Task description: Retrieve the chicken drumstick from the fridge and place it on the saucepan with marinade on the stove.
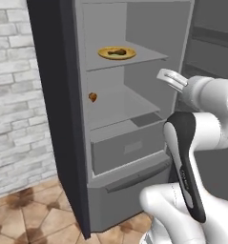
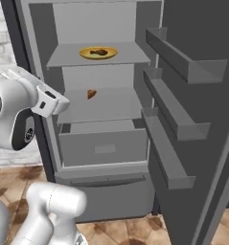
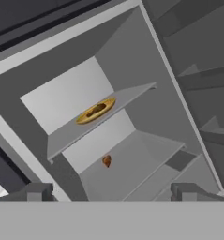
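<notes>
Below drumstick (image 2: 100, 52) plate (image 2: 97, 53): orange lump (image 2: 91, 94), mid shelf (image 2: 106, 105).

No legible text, labels or numbers on any surface.

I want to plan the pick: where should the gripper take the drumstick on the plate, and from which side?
Probably at the drumstick's thick middle, coming in through the fridge's open front and from a little above. It lies flat on the plate on the upper shelf, so the rim blocks a low side approach. The open gripper is outside the fridge.
</notes>
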Robot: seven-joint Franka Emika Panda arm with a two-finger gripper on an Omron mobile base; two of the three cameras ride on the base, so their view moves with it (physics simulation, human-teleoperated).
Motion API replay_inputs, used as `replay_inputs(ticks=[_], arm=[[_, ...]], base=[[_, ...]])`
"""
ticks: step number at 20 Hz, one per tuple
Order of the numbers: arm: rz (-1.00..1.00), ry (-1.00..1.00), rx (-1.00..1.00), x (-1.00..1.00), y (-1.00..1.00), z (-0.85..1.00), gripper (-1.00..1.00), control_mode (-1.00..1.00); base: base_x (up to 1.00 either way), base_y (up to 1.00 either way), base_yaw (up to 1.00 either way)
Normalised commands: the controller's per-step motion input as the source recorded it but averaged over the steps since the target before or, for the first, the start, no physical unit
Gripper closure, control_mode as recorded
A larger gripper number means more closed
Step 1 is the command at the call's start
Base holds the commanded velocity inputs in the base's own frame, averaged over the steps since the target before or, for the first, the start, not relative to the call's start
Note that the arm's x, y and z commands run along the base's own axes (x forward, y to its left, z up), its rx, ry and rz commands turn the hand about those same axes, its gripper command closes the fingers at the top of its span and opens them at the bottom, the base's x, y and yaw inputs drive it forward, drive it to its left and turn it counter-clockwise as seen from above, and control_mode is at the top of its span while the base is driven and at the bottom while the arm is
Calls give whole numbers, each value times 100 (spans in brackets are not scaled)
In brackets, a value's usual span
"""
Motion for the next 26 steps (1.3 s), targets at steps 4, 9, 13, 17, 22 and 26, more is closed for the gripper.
replay_inputs(ticks=[4,9,13,17,22,26], arm=[[0,0,0,0,0,0,-100,100],[0,0,0,0,0,0,-100,100],[0,0,0,0,0,0,-100,100],[0,0,0,0,0,0,-100,100],[0,0,0,0,0,0,-100,100],[0,0,0,0,0,0,-100,100]], base=[[71,0,0],[73,0,0],[47,-18,-1],[40,-25,0],[48,-13,0],[68,0,0]])
